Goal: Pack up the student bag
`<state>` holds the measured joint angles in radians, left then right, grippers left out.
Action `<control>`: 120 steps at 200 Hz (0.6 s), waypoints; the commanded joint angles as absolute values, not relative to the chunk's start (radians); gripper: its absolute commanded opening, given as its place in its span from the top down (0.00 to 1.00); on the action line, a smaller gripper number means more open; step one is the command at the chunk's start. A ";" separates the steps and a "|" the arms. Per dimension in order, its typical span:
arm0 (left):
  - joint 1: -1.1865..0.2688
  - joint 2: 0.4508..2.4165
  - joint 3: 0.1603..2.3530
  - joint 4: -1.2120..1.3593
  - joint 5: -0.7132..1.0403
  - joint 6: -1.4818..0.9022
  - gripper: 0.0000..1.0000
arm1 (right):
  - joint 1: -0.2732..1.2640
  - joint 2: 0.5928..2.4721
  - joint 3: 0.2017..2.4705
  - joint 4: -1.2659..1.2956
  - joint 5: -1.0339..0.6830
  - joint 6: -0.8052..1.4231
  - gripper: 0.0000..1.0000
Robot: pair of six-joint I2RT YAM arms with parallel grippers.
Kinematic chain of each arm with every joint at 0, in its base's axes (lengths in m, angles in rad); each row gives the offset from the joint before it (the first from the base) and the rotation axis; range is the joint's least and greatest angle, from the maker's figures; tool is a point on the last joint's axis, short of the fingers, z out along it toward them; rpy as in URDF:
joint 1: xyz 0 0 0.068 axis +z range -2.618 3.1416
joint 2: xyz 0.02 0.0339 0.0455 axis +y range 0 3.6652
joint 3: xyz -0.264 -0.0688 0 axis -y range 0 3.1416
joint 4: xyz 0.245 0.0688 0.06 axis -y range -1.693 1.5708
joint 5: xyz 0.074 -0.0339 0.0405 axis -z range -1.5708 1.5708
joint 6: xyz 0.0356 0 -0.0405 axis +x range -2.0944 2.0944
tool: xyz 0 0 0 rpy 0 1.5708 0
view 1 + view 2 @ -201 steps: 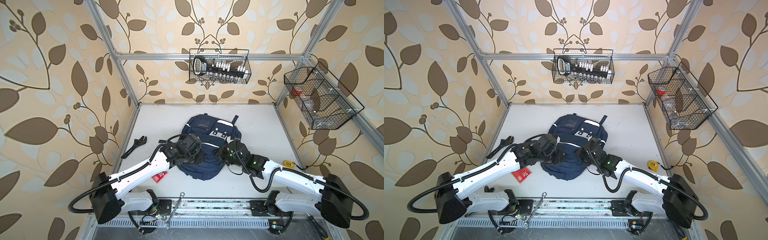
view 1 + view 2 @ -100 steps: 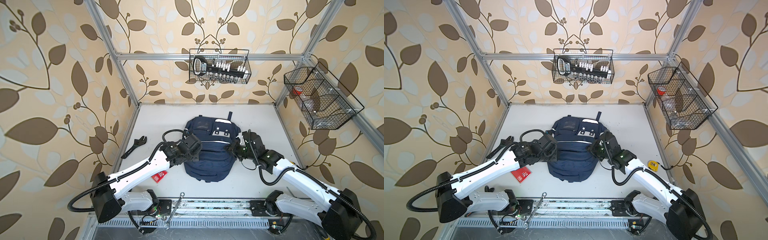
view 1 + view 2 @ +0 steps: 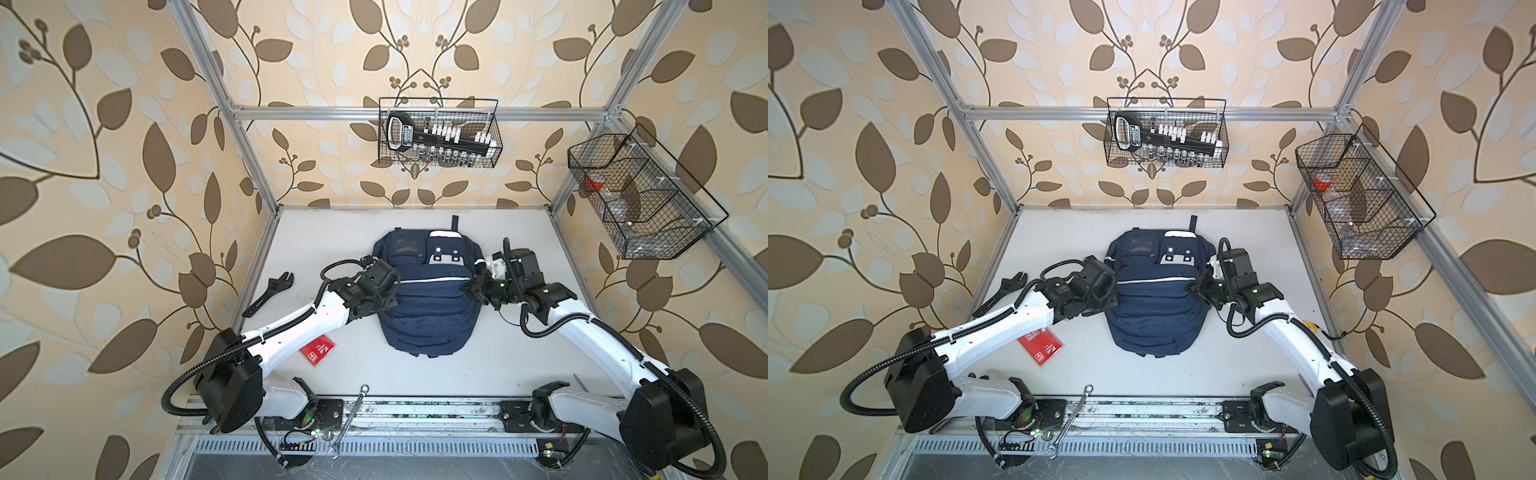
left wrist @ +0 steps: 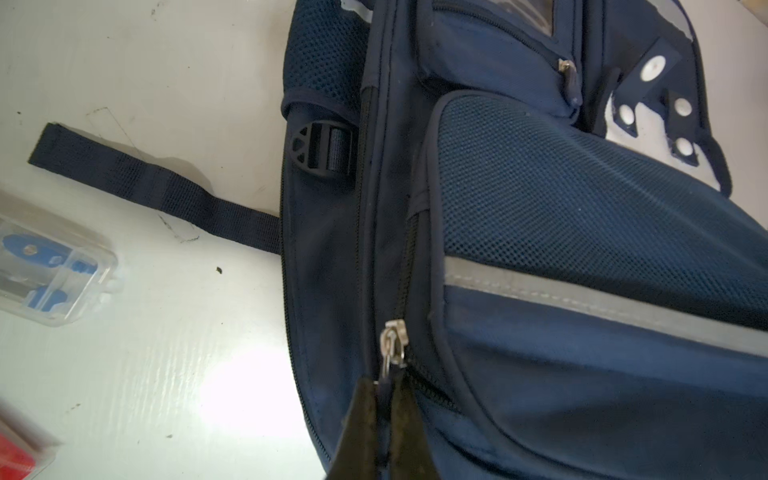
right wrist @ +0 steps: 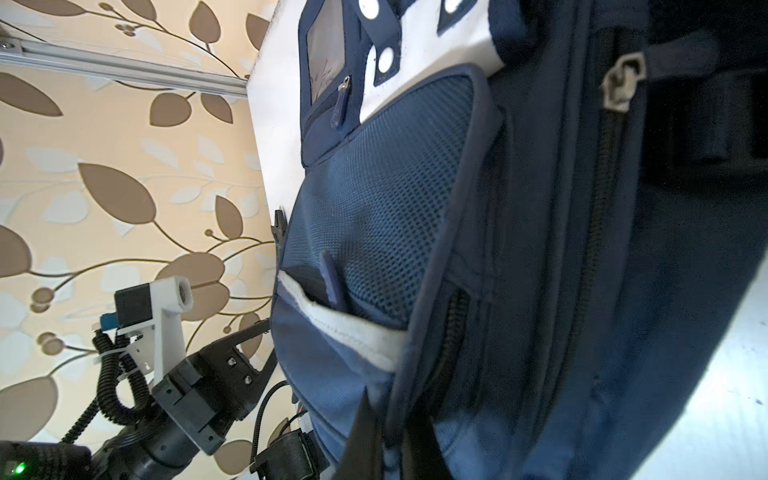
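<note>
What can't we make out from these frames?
- Contents of student bag: every view, fabric covers them.
- Tips of left gripper: both top views, its wrist hides them.
- Which bag part right gripper pinches: right wrist view, blurred, edge-cropped.
- clear case: left wrist view, edge crops it, contents blurred.
- side wire basket items: top views, too small behind mesh.

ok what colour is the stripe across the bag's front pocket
Silvery grey-white stripe on the navy student bag, clearest in the left wrist view.

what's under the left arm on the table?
A red packet sticks out, partly covered. Left wrist view shows a clear box of blue parts, unseen in both top views, probably under the left arm.
</note>
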<state>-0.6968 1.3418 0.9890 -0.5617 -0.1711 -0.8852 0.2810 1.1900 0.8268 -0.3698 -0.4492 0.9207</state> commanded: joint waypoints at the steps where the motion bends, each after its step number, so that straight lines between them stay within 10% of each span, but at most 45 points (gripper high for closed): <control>1: -0.613 1.304 0.957 -0.806 -0.409 -0.941 1.00 | 0.215 1.184 0.869 -0.400 -0.249 0.856 1.00; 15: -0.614 1.296 0.965 -0.806 -0.352 -0.905 1.00 | 0.215 1.202 0.888 -0.400 -0.282 0.839 0.98; 28: -0.614 1.278 0.949 -0.757 -0.257 -0.863 0.99 | 0.219 1.218 0.895 -0.409 -0.311 0.838 0.74; 46: -0.614 1.241 0.935 -0.709 -0.154 -0.821 0.63 | 0.251 1.205 0.885 -0.405 -0.319 0.864 0.44; 72: -0.614 1.165 0.976 -0.770 -0.153 -0.810 0.40 | 0.379 1.142 0.919 -0.482 -0.108 0.891 0.12; 120: -0.613 1.067 1.120 -1.013 -0.327 -0.792 0.21 | 0.623 1.133 0.993 -0.591 0.174 0.913 0.04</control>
